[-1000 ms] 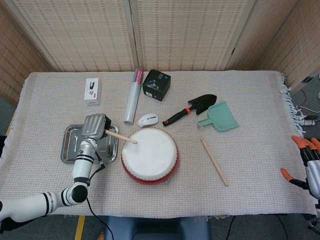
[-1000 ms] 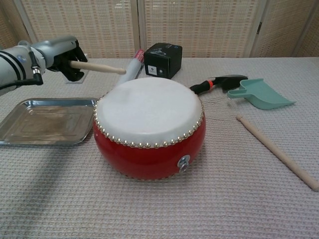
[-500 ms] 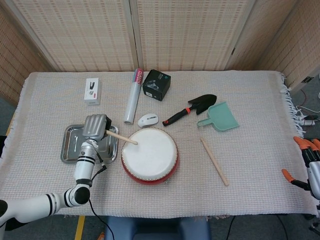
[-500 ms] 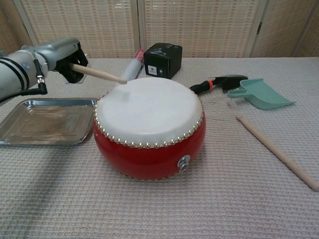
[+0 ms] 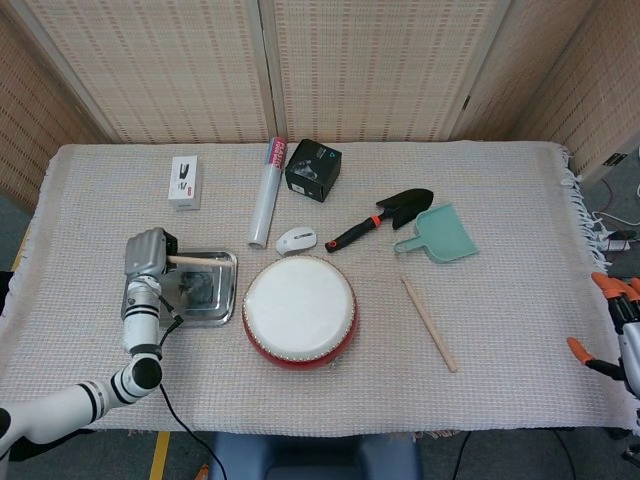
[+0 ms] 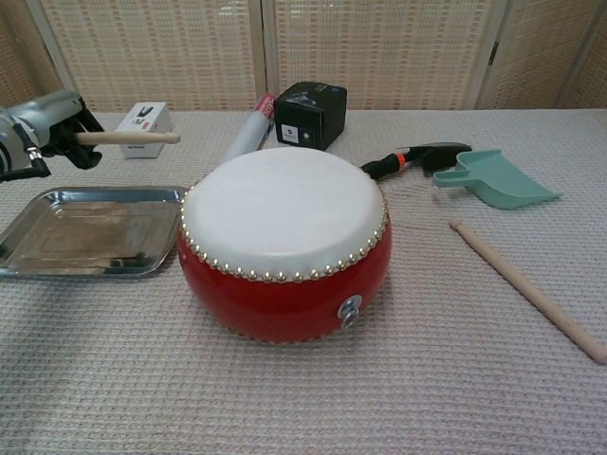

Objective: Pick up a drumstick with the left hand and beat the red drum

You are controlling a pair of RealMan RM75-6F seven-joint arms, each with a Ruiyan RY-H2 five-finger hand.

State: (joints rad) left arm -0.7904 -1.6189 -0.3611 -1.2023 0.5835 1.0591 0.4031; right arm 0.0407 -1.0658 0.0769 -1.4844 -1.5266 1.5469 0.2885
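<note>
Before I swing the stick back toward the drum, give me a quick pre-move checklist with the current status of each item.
1. Left hand grips the drumstick: ok.
2. Stick tip over the drumhead: not ok; it sits above the metal tray, left of the red drum.
3. Drumhead free of objects: ok.
4. Path from stick to drum unobstructed: ok, judging by both views.
5. Right hand away from the drum: ok, at the table's right edge.
6. Grip firmness: cannot tell.

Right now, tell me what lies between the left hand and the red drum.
Head view: the metal tray, with the held drumstick above it.
</note>
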